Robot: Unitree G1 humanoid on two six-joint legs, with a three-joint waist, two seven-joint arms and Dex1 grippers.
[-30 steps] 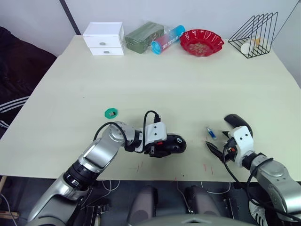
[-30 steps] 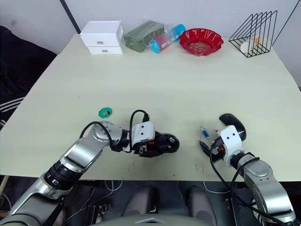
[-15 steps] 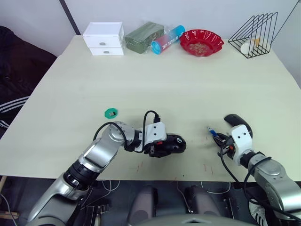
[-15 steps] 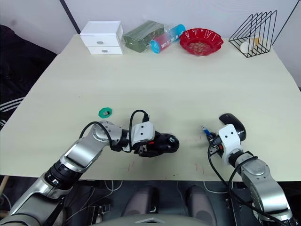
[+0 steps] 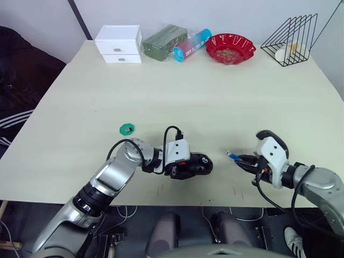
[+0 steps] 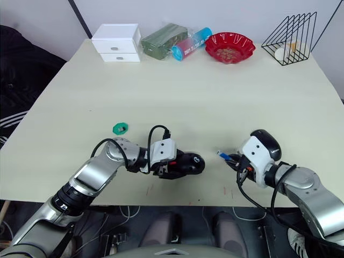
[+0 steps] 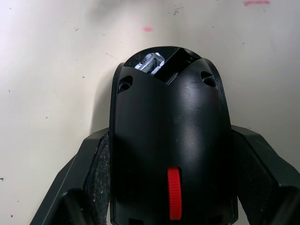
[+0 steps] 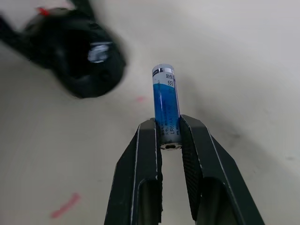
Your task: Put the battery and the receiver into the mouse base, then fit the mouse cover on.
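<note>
Right gripper (image 8: pixel 168 136) clamped on the battery (image 8: pixel 167 99), a slim blue cylinder lifted off the matte cream table (image 5: pixel 215 97), pointing toward the mouse base (image 5: pixel 196 164). Left gripper (image 7: pixel 171 187) squeezing that black smooth shell at both flanks. Glossy curved mouse cover (image 6: pixel 264 138) lying just behind the right wrist.

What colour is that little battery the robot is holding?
The battery is blue with a white end, clearest in the right wrist view.

Left claw (image 5: pixel 189 165) sat lower center of frame, clamped tight around the mouse base (image 5: pixel 198 164). Right claw (image 5: pixel 239 159) at lower right pinched the battery (image 5: pixel 232 156).
</note>
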